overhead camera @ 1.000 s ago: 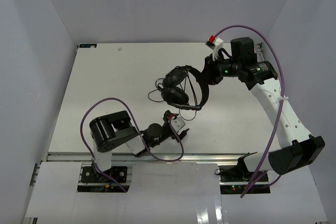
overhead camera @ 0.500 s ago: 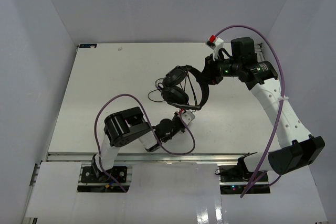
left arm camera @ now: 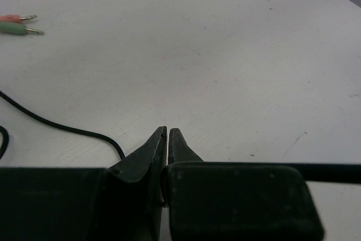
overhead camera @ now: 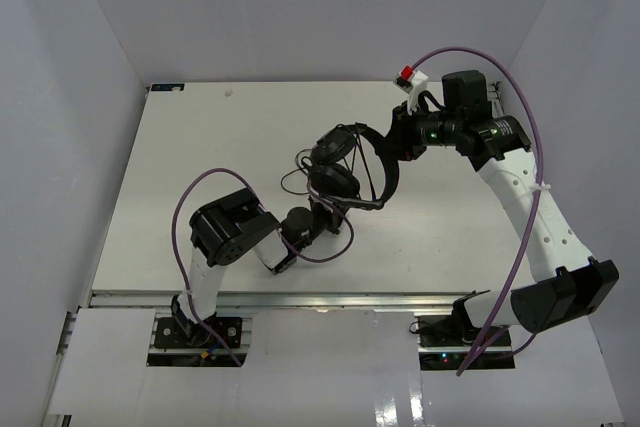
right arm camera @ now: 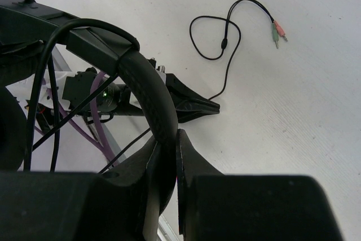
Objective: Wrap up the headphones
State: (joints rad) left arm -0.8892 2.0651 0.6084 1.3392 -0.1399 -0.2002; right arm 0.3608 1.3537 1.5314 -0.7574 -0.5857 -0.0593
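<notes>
In the right pincer (right arm camera: 167,139) hang black headphones (overhead camera: 333,183) (cord (right arm camera: 224,43) looped).

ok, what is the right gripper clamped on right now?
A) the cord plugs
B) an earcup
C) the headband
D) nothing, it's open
C: in the right wrist view the headband runs down between the closed fingers of the right gripper, while the plugs lie loose on the table.
</notes>
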